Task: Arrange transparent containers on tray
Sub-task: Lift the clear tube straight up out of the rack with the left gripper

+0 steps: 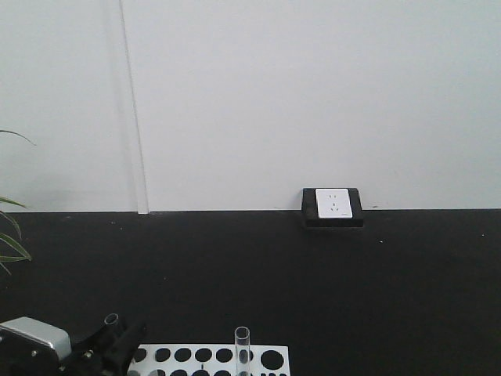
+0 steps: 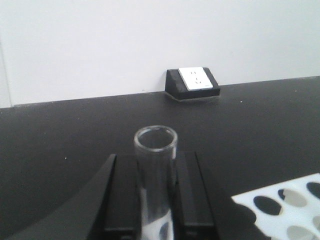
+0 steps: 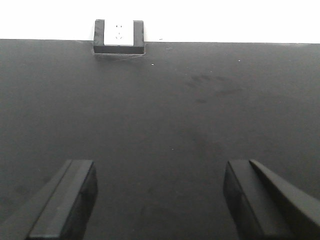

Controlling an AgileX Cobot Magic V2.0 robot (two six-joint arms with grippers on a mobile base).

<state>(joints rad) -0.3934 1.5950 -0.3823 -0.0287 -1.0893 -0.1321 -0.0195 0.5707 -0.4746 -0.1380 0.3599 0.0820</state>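
Note:
My left gripper [image 2: 156,172] is shut on a clear glass test tube [image 2: 156,150], whose open rim sticks out past the black fingers [image 2: 122,190]. In the front view this gripper [image 1: 116,335] sits at the bottom left with the tube's rim [image 1: 110,319] showing above it. A second test tube [image 1: 242,346] stands upright in a hole of the white plate with round holes [image 1: 270,359]. My right gripper [image 3: 160,187] hangs open over the bare black tabletop with nothing between its fingers. The yellow tray is out of view.
A black box with a white power socket [image 1: 333,205] stands against the white wall at the table's back edge. A corner of the holed white plate [image 2: 290,205] lies just right of my left gripper. Plant leaves [image 1: 11,235] reach in from the left.

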